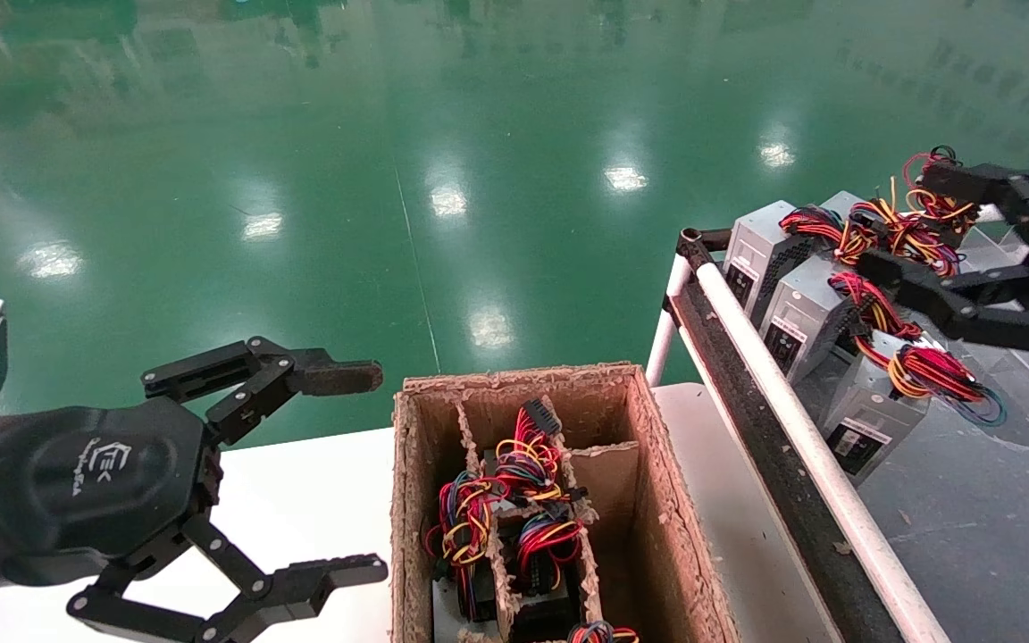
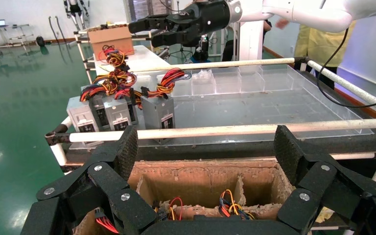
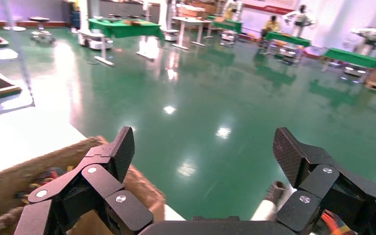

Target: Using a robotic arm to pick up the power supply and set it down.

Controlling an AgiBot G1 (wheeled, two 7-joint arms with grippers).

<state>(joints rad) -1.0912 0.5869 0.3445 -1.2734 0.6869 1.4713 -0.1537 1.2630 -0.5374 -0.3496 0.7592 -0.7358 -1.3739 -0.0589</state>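
Three grey power supplies [image 1: 800, 313] with red and yellow wire bunches stand in a row on the clear tray [image 1: 1015, 420] at the right. They also show in the left wrist view [image 2: 117, 113]. My right gripper [image 1: 903, 223] hovers open just over their wires and holds nothing. The left wrist view catches it from afar [image 2: 164, 29]; its own view [image 3: 203, 154] shows only green floor between the fingers. My left gripper [image 1: 354, 473] is open and empty beside the cardboard divider box [image 1: 657, 500], facing over it [image 2: 208, 154].
The cardboard box [image 2: 200, 181] holds more wired units [image 1: 523, 527] in its compartments. A white rail [image 1: 791, 402] with a black edge runs between the box's table [image 1: 300, 500] and the tray. A person in yellow [image 2: 318, 36] stands behind the tray.
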